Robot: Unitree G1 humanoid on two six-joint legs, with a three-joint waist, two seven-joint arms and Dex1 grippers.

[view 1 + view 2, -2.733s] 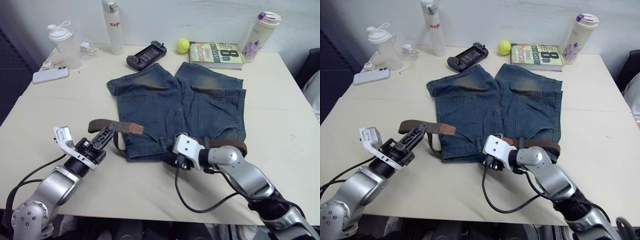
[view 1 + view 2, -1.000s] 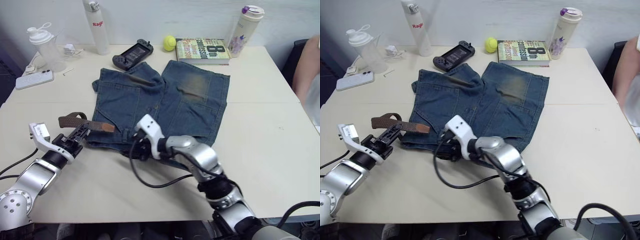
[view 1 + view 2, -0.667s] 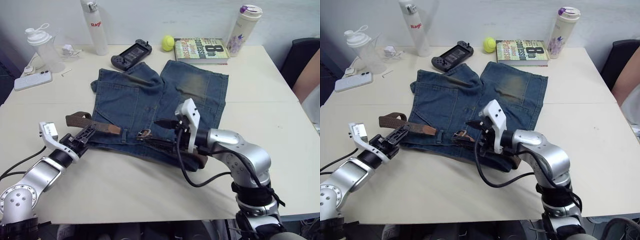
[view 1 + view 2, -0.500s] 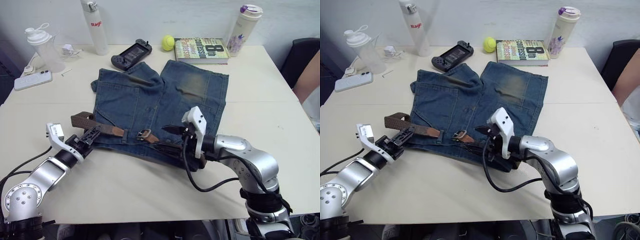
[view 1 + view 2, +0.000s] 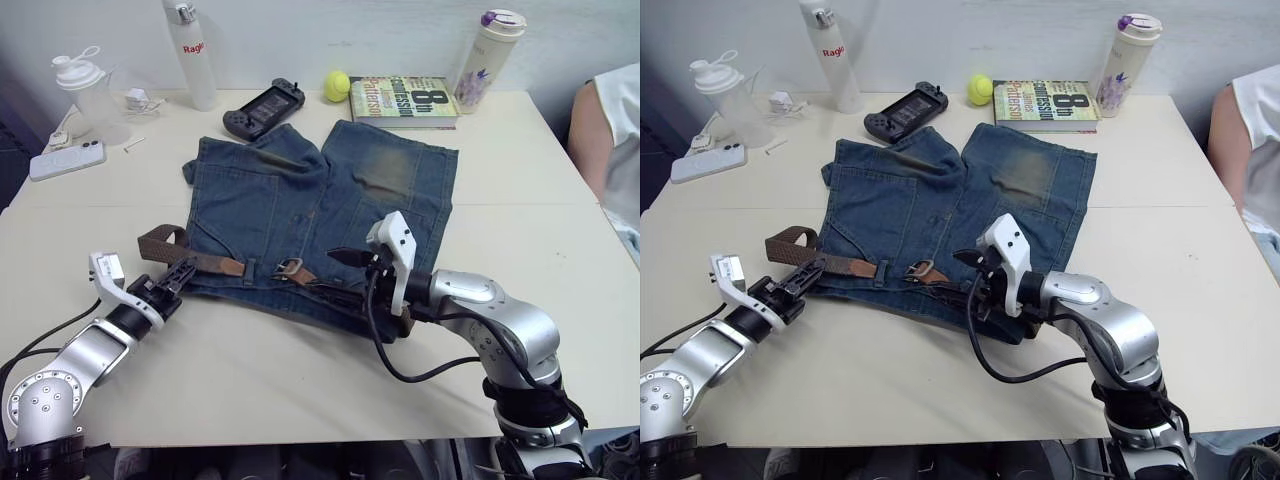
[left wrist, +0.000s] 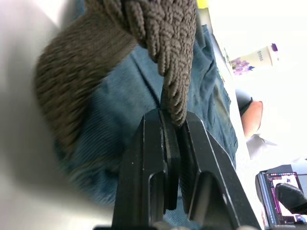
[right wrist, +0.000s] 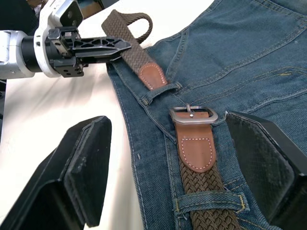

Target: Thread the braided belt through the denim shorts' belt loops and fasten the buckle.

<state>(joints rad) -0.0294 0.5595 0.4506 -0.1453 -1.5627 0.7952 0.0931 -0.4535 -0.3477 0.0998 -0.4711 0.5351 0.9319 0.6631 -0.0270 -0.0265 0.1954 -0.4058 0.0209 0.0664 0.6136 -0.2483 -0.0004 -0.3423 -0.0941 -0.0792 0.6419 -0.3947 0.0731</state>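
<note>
The denim shorts [image 5: 320,215] lie flat on the table [image 5: 520,230], waistband toward the robot, legs pointing to the far edge. All positions below are given relative to the shorts.

At the shorts' near left corner, the left gripper [image 5: 178,275] is clamped on the braided belt [image 7: 135,54] — the left wrist view shows both fingers [image 6: 156,158] pressed onto the woven strap with no gap. Beyond the grip the belt's free end curls into a small loop just off the shorts' left edge, and its tan leather tip [image 7: 151,76] lies at a belt loop [image 7: 160,91] on the waistband.

Along the near waistband, right of that tip, the buckle [image 7: 193,115] rests flat on the denim, unfastened. The strap behind it passes under another belt loop [image 7: 206,201].

Above the waistband, near its middle, the right gripper [image 5: 975,270] hovers with its fingers [image 7: 86,163] spread wide and nothing between them.

Past the shorts' leg hems, by the far edge, stand a game controller [image 5: 263,102], a tennis ball [image 5: 335,85], a book [image 5: 405,100] and a tumbler [image 5: 485,50]. Off the far left corner are a white bottle [image 5: 192,55], a shaker [image 5: 88,85] and a phone [image 5: 62,160]. A person's arm [image 5: 600,130] shows beyond the right side.
</note>
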